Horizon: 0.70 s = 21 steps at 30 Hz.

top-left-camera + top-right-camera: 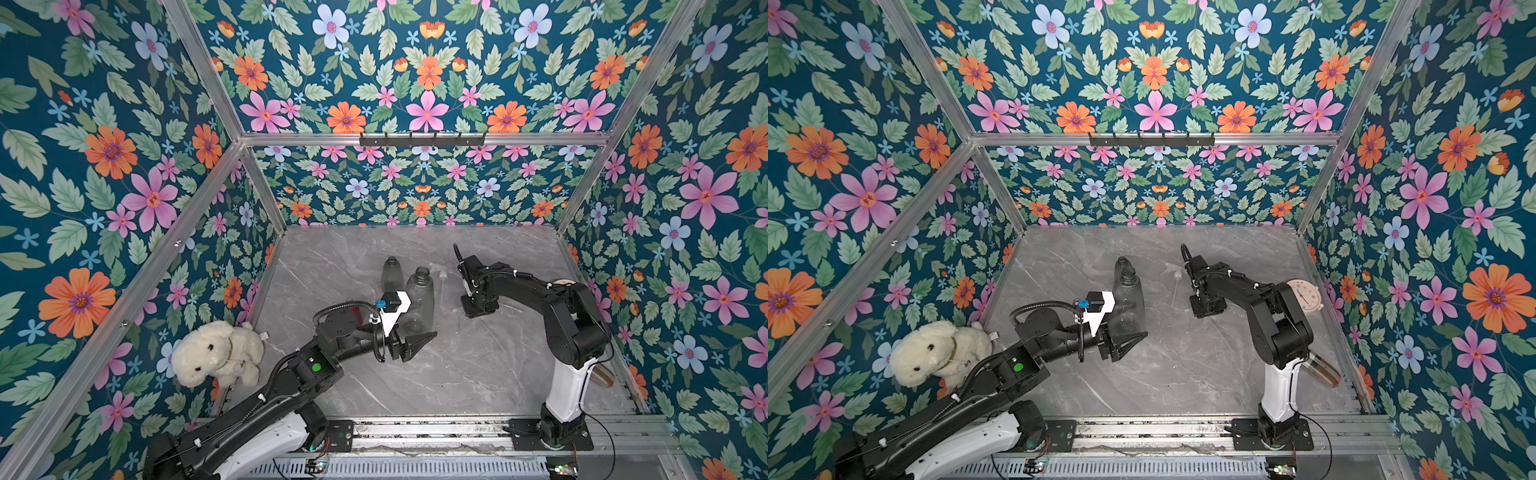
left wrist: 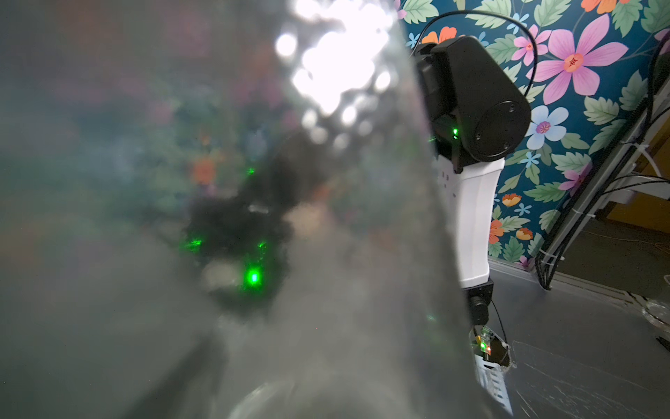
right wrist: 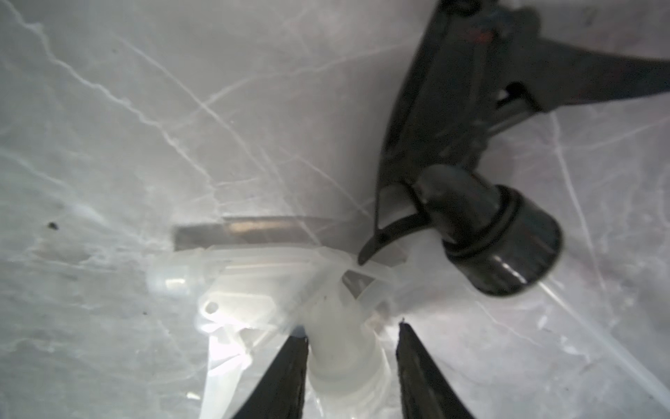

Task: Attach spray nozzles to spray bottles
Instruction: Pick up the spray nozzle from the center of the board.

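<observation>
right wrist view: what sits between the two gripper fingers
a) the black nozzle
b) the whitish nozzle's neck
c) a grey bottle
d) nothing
b, the whitish nozzle has its neck between the fingers of the right gripper, while the black nozzle lies beside it, outside them.

We see two mostly black arms. The left arm [image 1: 249,415] has a white lower shell [image 1: 266,444], a round green light [image 1: 316,367], a ribbed black hose [image 1: 345,304] and a white camera bracket [image 1: 395,318] with a blue plug [image 1: 379,304]. The right arm [image 1: 523,286] has a white lower link [image 1: 567,390] on a black base plate [image 1: 523,432]. The right pincer [image 3: 351,332] ends in black tapered wedges.
</observation>
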{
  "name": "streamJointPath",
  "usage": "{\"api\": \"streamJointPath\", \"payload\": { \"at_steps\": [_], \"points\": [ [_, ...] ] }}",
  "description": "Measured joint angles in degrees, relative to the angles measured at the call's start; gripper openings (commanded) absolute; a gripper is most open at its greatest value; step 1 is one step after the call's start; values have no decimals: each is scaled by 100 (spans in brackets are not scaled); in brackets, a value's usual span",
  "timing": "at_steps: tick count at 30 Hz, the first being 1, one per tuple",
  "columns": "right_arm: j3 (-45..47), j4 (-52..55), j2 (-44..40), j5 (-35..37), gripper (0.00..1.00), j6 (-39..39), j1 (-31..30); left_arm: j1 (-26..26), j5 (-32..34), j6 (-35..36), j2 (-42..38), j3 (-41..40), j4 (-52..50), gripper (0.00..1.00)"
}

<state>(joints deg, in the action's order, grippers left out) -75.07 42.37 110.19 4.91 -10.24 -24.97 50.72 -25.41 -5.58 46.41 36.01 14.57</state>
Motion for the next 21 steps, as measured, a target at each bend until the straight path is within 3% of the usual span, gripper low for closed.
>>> {"api": "streamJointPath", "payload": {
  "at_steps": [15,21],
  "points": [
    [-177,101,254,-13,33,9,-15,0,46,13,7,-2,0,0],
    [144,-179,-468,-166,31,-63,-9,0,136,13,9,-31,9,0]
  ]
}}
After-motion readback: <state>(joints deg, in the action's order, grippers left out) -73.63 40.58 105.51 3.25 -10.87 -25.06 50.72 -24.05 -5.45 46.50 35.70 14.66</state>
